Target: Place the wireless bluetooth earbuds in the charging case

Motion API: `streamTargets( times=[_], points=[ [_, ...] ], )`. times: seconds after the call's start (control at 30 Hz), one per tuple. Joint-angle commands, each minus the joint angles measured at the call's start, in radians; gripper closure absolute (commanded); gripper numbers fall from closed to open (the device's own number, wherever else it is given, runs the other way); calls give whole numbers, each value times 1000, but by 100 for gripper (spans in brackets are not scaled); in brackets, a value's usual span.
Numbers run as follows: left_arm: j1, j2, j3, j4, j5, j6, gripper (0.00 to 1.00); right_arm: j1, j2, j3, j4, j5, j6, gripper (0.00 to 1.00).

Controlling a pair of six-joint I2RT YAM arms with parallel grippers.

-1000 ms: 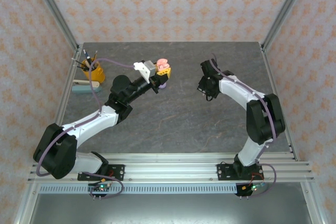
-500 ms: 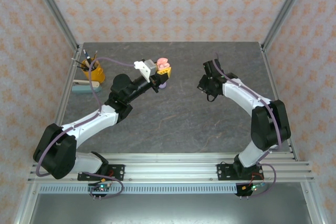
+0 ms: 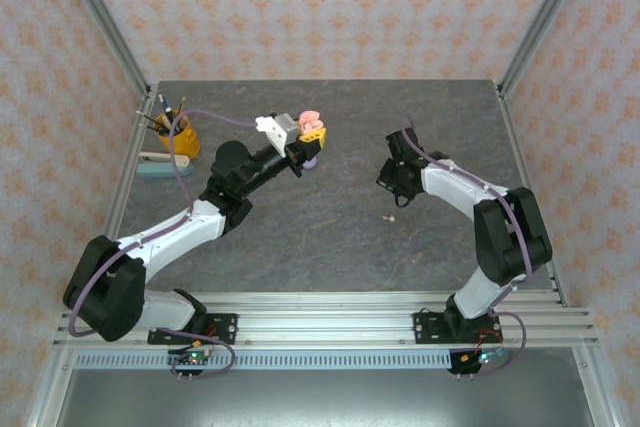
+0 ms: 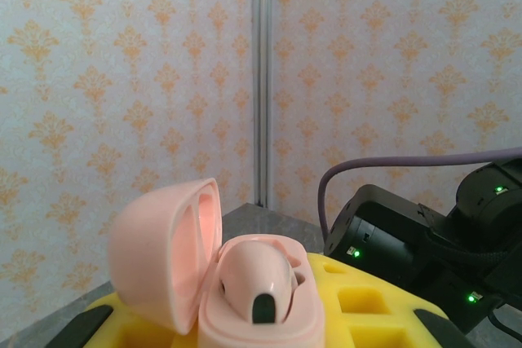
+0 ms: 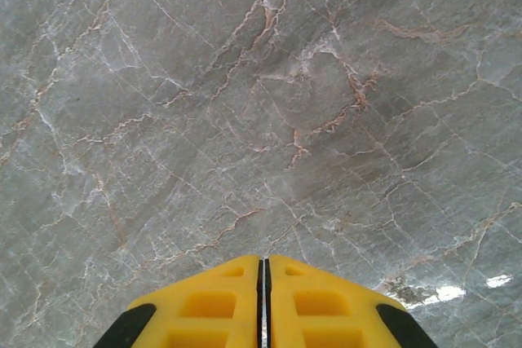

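Top external: pen cup (image 3: 183, 135) well left of charging case (image 3: 310, 118)

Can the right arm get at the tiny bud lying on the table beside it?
Probably yes: the bud lies alone on bare table close to the right gripper, nothing between them. Its jaws are shut, so they must open first.

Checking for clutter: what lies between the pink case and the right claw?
Bare table lies between the pink case and the right claw, as the top view shows.
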Motion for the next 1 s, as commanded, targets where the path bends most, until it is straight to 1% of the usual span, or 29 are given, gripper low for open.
streamTargets(
  times=[0.0,0.1,0.2,0.33,0.47,0.57,0.67,0.83,0.97],
  points=[
    [8,-33,21,16,-20,-7,100,-2,14,-7,8,16,-16,88],
    [9,-33,21,16,-19,-8,100,-3,9,12,-52,30,-18,84],
    [9,-34,20,16,-22,-6,100,-3,-13,24,-148,53,12,72],
    [9,-34,17,20,-26,-3,100,5,-78,-47,-183,-5,70,59],
    [10,-33,17,19,-26,-1,100,62,-137,-127,-194,-34,87,57],
    [9,-34,17,18,-25,-1,100,123,-163,-159,-234,-22,89,57],
    [9,-39,15,16,-24,-2,100,161,-185,-200,-250,-11,107,56],
    [9,-46,15,13,-26,-4,100,181,-192,-263,-210,-13,138,56],
    [10,-48,16,10,-25,-4,100,190,-151,-259,-180,-16,143,56]
  ],
)
